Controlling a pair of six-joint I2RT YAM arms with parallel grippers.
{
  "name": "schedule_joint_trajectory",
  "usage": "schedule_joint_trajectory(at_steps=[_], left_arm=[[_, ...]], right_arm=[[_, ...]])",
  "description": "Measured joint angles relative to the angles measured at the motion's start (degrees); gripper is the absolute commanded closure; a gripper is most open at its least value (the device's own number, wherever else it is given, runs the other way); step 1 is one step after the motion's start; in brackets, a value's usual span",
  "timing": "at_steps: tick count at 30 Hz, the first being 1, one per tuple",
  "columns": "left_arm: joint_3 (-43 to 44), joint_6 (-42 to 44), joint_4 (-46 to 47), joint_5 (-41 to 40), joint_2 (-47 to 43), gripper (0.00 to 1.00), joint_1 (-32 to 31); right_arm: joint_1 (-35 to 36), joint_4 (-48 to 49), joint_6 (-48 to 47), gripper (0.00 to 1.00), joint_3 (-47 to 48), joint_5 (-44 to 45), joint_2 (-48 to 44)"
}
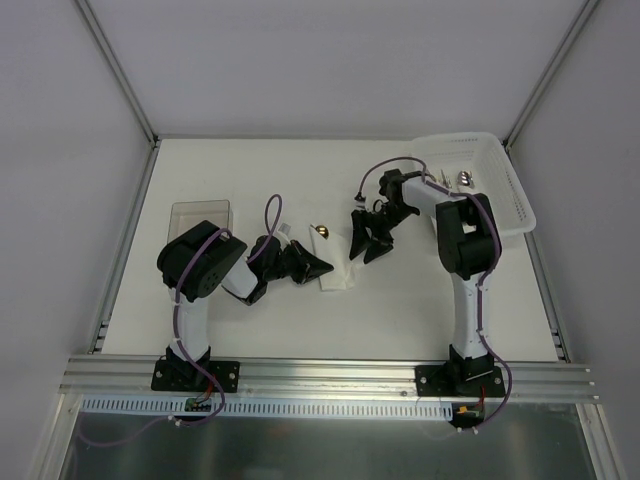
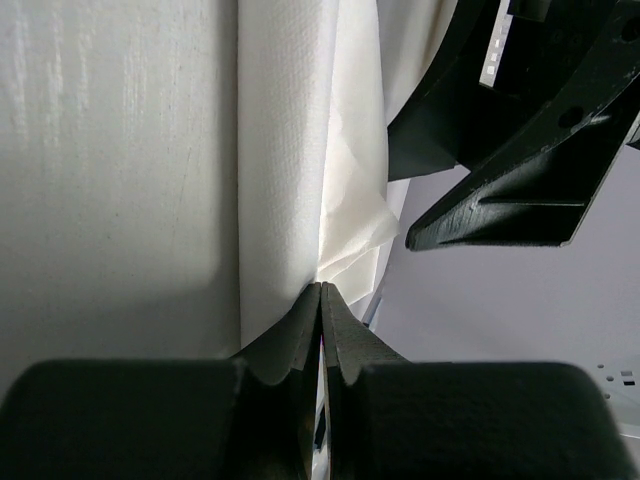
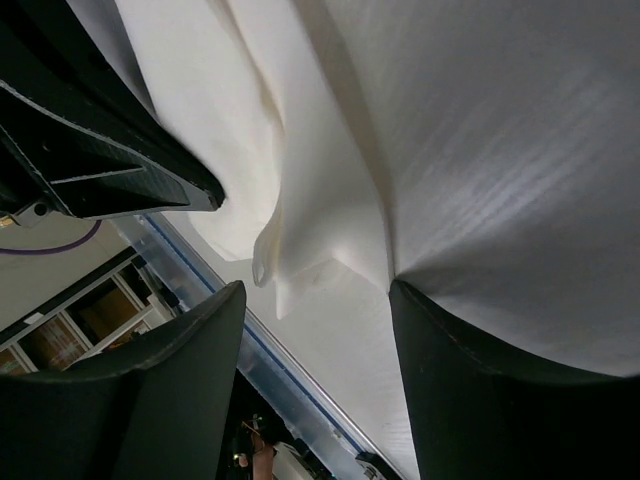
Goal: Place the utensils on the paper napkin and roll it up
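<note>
The white paper napkin [image 1: 338,276] lies crumpled in the middle of the table between my two grippers. My left gripper [image 1: 310,265] is shut on the napkin's folded edge [image 2: 285,150], seen at the fingertips [image 2: 322,292] in the left wrist view. My right gripper [image 1: 368,240] is open right over the napkin [image 3: 480,150], its jaws [image 3: 315,290] spread with one pad resting against the paper. One utensil with a gold head [image 1: 322,231] lies in the napkin, its head sticking out at the back edge. More utensils [image 1: 464,180] lie in the white basket. No utensil shows in either wrist view.
A white plastic basket [image 1: 505,190] stands at the back right. A clear plastic container [image 1: 200,215] stands at the left behind the left arm. Metal frame rails run along the table's sides and near edge.
</note>
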Motion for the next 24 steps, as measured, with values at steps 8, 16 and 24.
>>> schedule_joint_trajectory(at_steps=[8, 16, 24], left_arm=[[0.0, 0.0, 0.0, 0.0, 0.0, 0.98, 0.0], [0.0, -0.02, 0.0, 0.0, 0.0, 0.98, 0.0], [-0.07, -0.02, 0.02, -0.04, 0.0, 0.98, 0.0]], right_arm=[[0.81, 0.5, 0.76, 0.36, -1.88, -7.54, 0.28], [0.48, 1.09, 1.88, 0.38, -9.01, -11.96, 0.07], [-1.73, 4.81, 4.79, 0.38, -17.79, -11.8, -4.83]])
